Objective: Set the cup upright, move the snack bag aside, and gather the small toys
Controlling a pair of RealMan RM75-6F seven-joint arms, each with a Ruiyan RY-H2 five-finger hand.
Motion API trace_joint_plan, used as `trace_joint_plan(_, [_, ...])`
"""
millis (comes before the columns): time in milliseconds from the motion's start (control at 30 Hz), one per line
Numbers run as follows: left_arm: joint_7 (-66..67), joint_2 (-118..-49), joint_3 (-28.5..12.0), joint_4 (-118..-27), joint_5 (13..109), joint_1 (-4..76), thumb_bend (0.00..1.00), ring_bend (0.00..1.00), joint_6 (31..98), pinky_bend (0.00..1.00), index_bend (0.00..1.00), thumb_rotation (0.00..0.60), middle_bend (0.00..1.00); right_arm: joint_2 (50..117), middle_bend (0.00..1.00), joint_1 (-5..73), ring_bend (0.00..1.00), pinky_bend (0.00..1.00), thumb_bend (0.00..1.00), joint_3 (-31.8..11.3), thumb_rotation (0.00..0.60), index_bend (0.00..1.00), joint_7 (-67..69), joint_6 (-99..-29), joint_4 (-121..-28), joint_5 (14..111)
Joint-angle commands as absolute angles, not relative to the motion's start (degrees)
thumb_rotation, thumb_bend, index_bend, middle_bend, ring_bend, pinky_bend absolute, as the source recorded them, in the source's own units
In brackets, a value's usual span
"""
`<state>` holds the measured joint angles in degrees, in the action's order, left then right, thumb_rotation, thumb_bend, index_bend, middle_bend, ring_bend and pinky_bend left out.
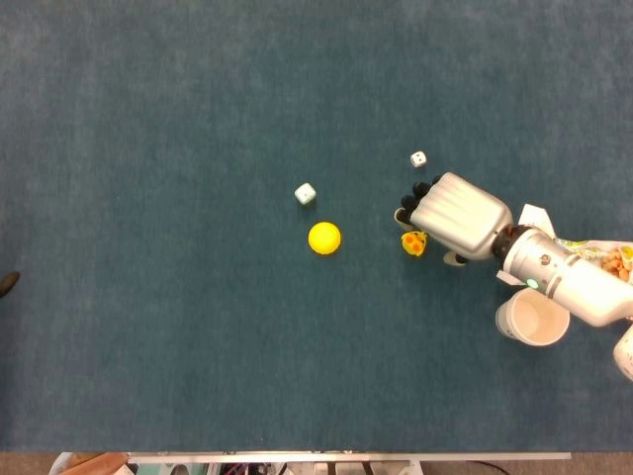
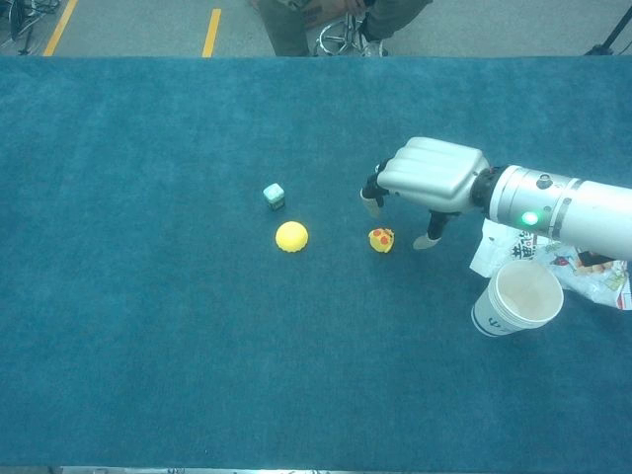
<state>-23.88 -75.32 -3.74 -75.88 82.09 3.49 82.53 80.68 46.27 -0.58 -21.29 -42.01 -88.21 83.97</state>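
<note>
The paper cup point(image 1: 534, 319) point(image 2: 518, 298) stands upright at the right, mouth up. Behind it lies the snack bag point(image 1: 605, 259) point(image 2: 591, 265), partly covered by my right forearm. My right hand point(image 1: 453, 215) point(image 2: 430, 178) hovers palm down just right of the yellow duck toy point(image 1: 413, 242) point(image 2: 381, 240), fingers spread and bent down, holding nothing. A yellow ball point(image 1: 323, 237) point(image 2: 291, 236) and a pale green die point(image 1: 305, 194) point(image 2: 275, 196) lie left of it. The white die point(image 1: 418, 158) lies beyond the hand; the chest view hides it. Only a dark fingertip point(image 1: 7, 284) of my left hand shows at the left edge.
Blue cloth point(image 1: 178, 327) covers the whole table. A floor with yellow lines point(image 2: 213, 30) and a seated person's legs point(image 2: 326, 25) lie past the far edge. The table's near edge point(image 1: 326, 457) runs along the bottom of the head view.
</note>
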Motion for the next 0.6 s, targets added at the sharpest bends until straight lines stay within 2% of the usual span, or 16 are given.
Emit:
trace_joint_plan(33, [-23.85, -75.34, -3.74, -75.89, 82.14, 3.51, 0.1, 0.33, 82.51, 0.47, 0.43, 0.6, 0.38, 81.29, 0.42, 46.42, 0.33, 0.54, 0.0, -0.38, 0.6, 0.42, -21.04, -41.84, -87.5, 83.87])
trace_joint_plan(600, [-25.29, -75.84, -3.59, -74.62, 81.88, 2.98, 0.1, 0.33, 82.38, 0.47, 0.43, 0.6, 0.38, 86.1, 0.42, 49.06, 0.33, 0.54, 0.0, -1.01, 0.6, 0.42, -19.23, -39.57, -81.94, 83.02])
